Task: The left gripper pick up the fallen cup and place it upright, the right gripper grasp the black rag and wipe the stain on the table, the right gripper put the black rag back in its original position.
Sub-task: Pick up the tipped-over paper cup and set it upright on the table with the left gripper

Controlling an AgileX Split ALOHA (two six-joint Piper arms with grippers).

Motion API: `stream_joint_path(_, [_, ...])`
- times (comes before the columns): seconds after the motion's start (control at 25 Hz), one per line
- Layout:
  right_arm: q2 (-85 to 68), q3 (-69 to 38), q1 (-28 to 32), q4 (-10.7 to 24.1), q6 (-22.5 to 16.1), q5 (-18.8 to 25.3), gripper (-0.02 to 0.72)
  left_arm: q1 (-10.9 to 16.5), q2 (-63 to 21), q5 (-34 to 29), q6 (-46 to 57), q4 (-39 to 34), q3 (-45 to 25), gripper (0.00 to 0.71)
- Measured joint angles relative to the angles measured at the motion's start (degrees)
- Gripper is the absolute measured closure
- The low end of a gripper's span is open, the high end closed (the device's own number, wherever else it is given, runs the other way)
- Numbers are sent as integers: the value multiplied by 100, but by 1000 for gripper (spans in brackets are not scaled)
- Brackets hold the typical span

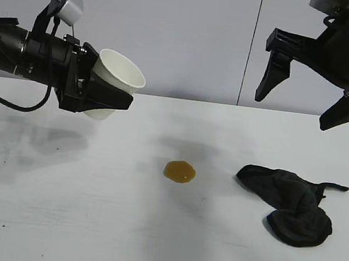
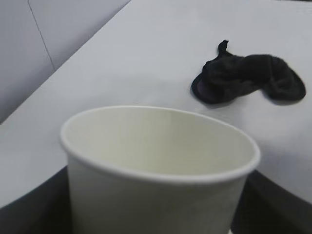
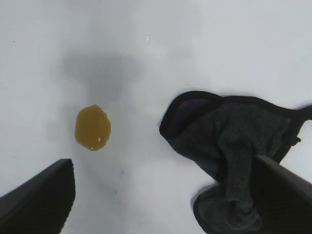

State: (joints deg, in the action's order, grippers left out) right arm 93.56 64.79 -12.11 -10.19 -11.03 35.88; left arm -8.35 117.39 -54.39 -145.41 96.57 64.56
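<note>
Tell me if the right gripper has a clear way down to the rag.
Probably yes. The right gripper hangs open above the rag, which lies alone on the table. The stain lies off to one side, and the left gripper holds the cup far off.

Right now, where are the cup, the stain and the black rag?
cup (image 1: 120, 69): exterior view, on its white side wall below the rim.
stain (image 1: 180, 171): exterior view, middle of the amber blotch.
black rag (image 1: 289, 203): exterior view, on its bunched middle folds.
</note>
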Motion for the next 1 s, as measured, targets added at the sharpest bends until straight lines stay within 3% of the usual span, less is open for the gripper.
stream_joint_path(0.16, [0, 0, 0, 0, 0, -42, 31, 0, 172, -617, -302, 44, 0, 217])
stream_joint_path(0.28, [0, 0, 0, 0, 0, -116, 31, 0, 595, -1071, -674, 49, 23, 272])
stream_joint_path(0.48, [0, 0, 0, 0, 19, -131, 31, 0, 1049, -1092, -920, 49, 24, 324])
stream_joint_path(1.0, [0, 0, 0, 6, 19, -165, 31, 0, 1344, -1126, -1196, 72, 230, 329])
